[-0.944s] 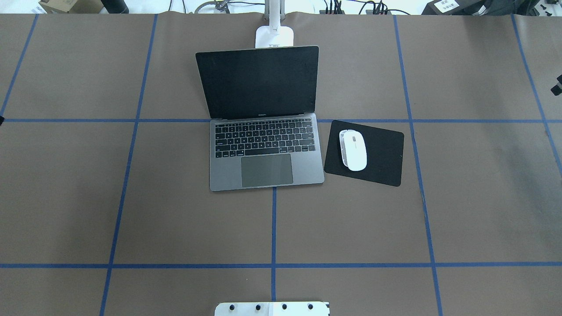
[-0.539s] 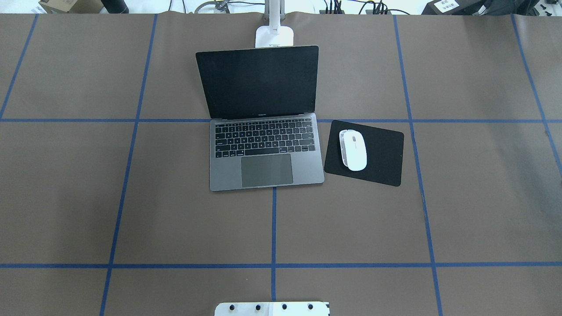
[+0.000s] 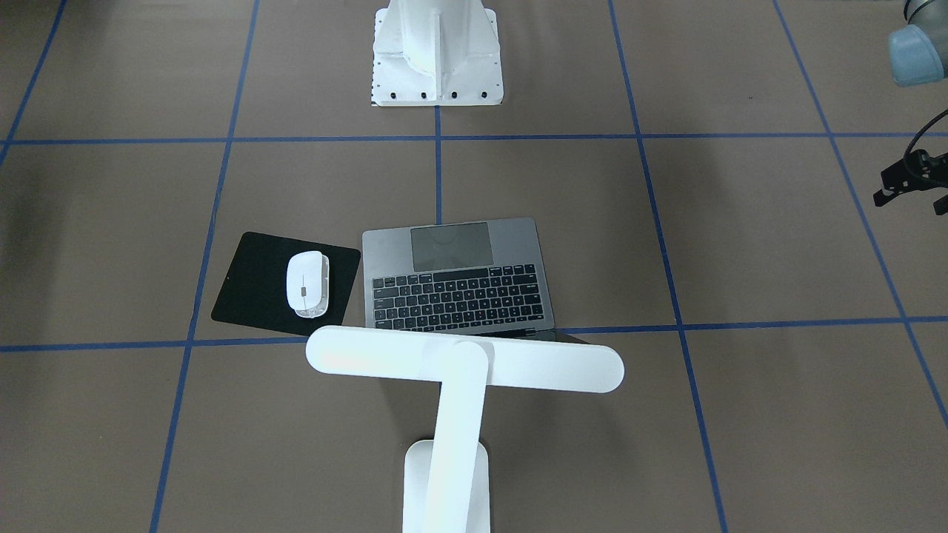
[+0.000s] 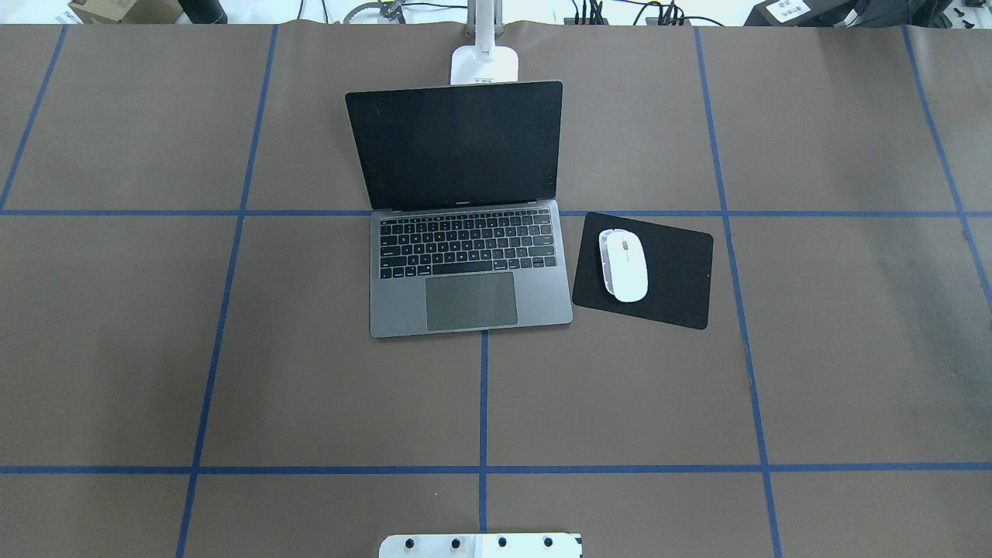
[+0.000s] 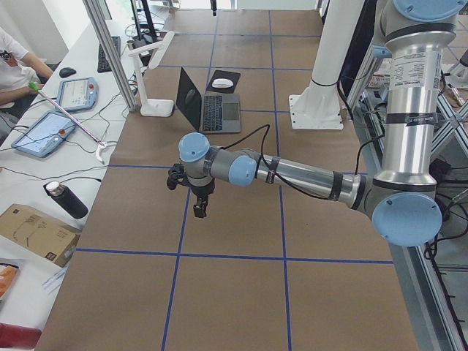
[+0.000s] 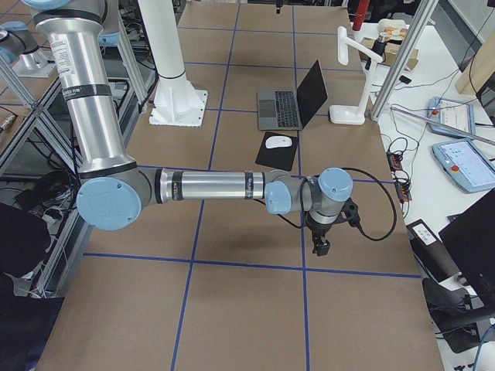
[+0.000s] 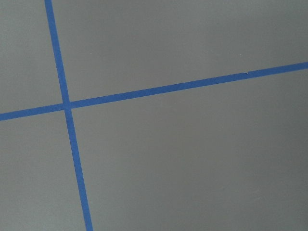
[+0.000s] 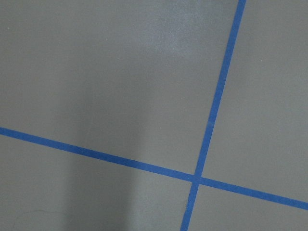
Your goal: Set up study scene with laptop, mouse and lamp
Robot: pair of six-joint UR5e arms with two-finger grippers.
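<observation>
The laptop (image 4: 470,297) stands open at the table's middle, screen dark; it also shows in the front view (image 3: 459,285). The mouse (image 4: 625,266) lies on a black pad (image 4: 674,271) right of the laptop. The lamp base (image 4: 484,63) stands behind the screen, and the lamp's bar head (image 3: 466,363) is up above the base. My left gripper (image 5: 199,208) hangs over bare table far to the left. My right gripper (image 6: 318,246) hangs far to the right. Both point down, apart from everything. They are open. The wrist views show only table and blue tape.
The white robot pedestal (image 3: 437,52) stands at the table's near middle edge. Blue tape lines (image 4: 483,403) grid the brown table. Operator desks with tablets (image 5: 77,93) and cables lie beyond the far edge.
Small dark arm parts at the left and right edges of the overhead view have drawn out of that view. Laptop, mouse and lamp have not moved.
</observation>
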